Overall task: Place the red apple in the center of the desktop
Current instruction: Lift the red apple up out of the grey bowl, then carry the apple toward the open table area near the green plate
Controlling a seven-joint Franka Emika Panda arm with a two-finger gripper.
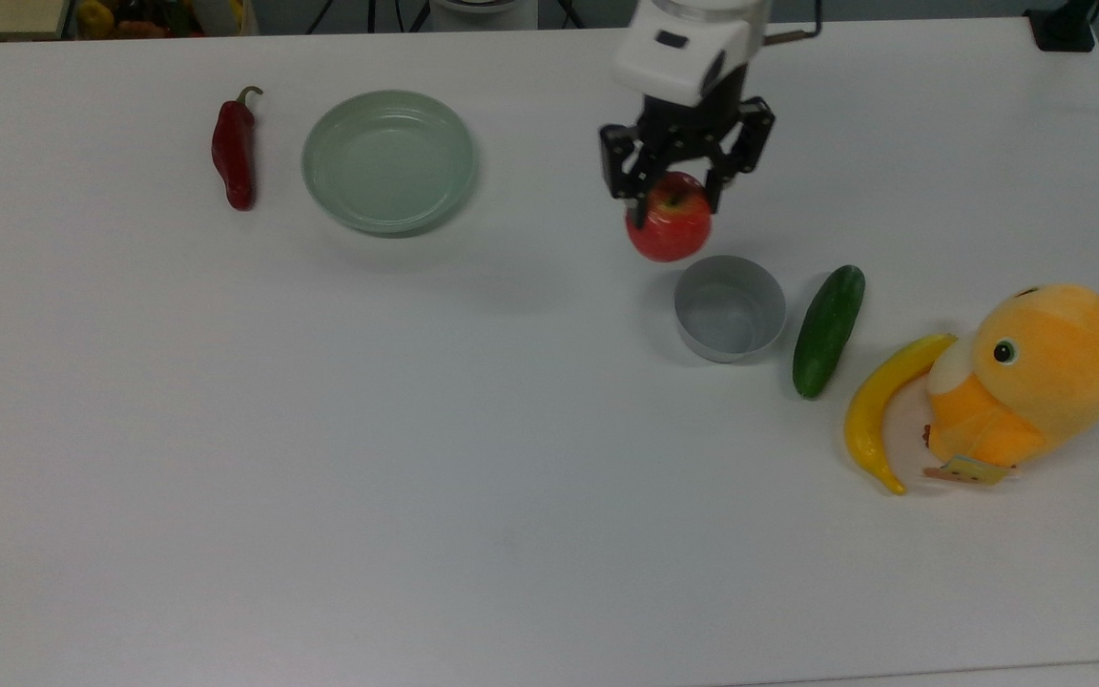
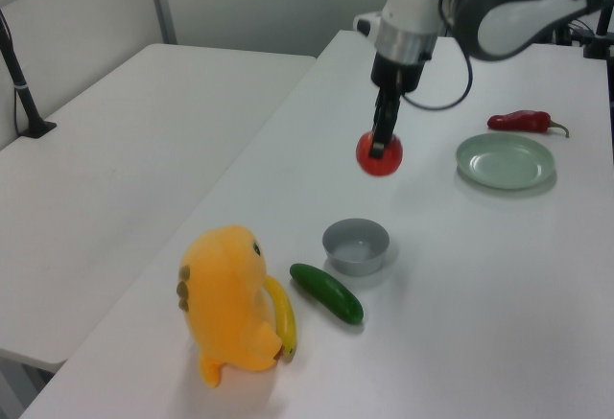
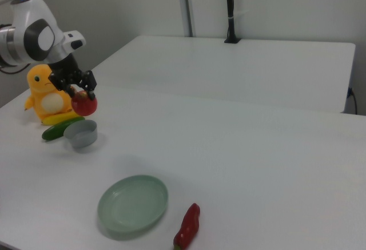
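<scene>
The red apple (image 1: 670, 225) (image 2: 380, 155) (image 3: 85, 104) hangs in the air well above the white desktop (image 1: 473, 448) (image 2: 499, 275) (image 3: 246, 164). My gripper (image 1: 678, 196) (image 2: 386, 143) (image 3: 80, 92) is shut on it from above, its black fingers on either side of the stem. In the top view the apple is up and to the left of the grey bowl (image 1: 730, 307) (image 2: 356, 245) (image 3: 80, 134), which stands with nothing in it.
A green cucumber (image 1: 828, 329), a yellow banana (image 1: 879, 410) and an orange plush toy (image 1: 1036, 377) lie at the top view's right. A pale-green plate (image 1: 389, 160) and a red chili pepper (image 1: 233, 151) sit at the top view's upper left.
</scene>
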